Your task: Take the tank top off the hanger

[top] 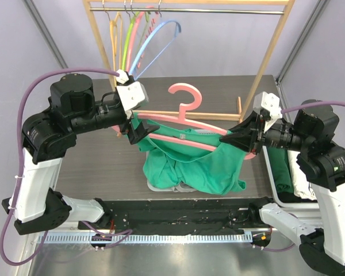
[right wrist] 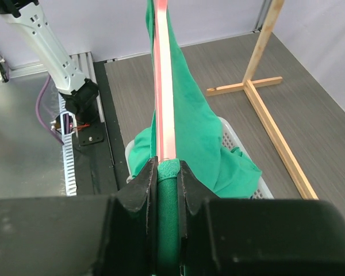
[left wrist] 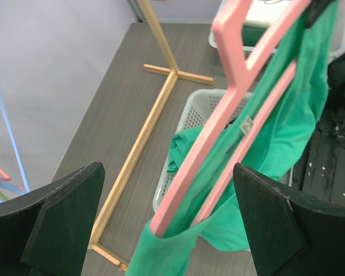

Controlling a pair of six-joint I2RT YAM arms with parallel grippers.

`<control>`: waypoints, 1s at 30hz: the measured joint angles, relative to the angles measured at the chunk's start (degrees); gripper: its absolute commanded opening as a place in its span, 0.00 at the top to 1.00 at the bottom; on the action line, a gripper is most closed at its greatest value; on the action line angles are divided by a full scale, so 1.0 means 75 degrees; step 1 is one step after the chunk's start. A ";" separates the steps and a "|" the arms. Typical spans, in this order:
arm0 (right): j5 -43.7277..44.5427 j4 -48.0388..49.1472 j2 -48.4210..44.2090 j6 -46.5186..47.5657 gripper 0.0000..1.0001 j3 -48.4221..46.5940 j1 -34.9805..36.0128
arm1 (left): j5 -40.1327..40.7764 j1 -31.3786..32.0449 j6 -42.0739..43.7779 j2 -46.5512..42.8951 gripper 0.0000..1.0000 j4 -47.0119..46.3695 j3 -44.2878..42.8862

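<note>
Above the desk (top: 98,167), we hold the hanger (top: 184,113) up.
Right jaws clamp hanger end and tank top (top: 213,167) together, left jaws apart; pulling may stretch pinched fabric.

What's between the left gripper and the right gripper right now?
The pink hanger spans the gap, with the green tank top draped from it. The top view shows it: right gripper shut on one end, left gripper open at the other.

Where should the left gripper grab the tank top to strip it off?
The tank top's shoulder fold bunched over the hanger's left tip, approached from the left: it sits between the open left gripper's fingers, and the right gripper pins the opposite end.
</note>
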State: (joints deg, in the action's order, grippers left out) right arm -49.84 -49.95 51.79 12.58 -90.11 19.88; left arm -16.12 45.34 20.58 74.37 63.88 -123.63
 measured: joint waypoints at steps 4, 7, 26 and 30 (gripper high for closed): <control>-0.0256 -0.0070 0.0248 0.0064 0.99 -0.0248 0.0000 | -0.0434 0.0000 0.0131 0.0000 0.00 0.0335 0.0000; -0.0405 -0.0146 0.0493 0.0114 0.99 -0.0554 0.0038 | -0.0697 0.0000 0.0187 0.0026 0.02 0.0530 -0.0003; -0.0216 0.0574 0.1192 0.0090 0.71 -0.0641 0.0192 | -0.0988 -0.0035 0.0367 0.0428 0.91 0.1029 -0.0522; 0.0600 0.1708 0.0831 -0.0350 0.49 -0.0085 0.0195 | -0.0772 -0.0029 0.0277 0.0420 0.97 0.0772 -0.0326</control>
State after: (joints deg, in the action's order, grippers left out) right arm -45.34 -37.15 58.02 9.96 -90.74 21.34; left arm -21.91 45.12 22.65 77.52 69.67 -126.08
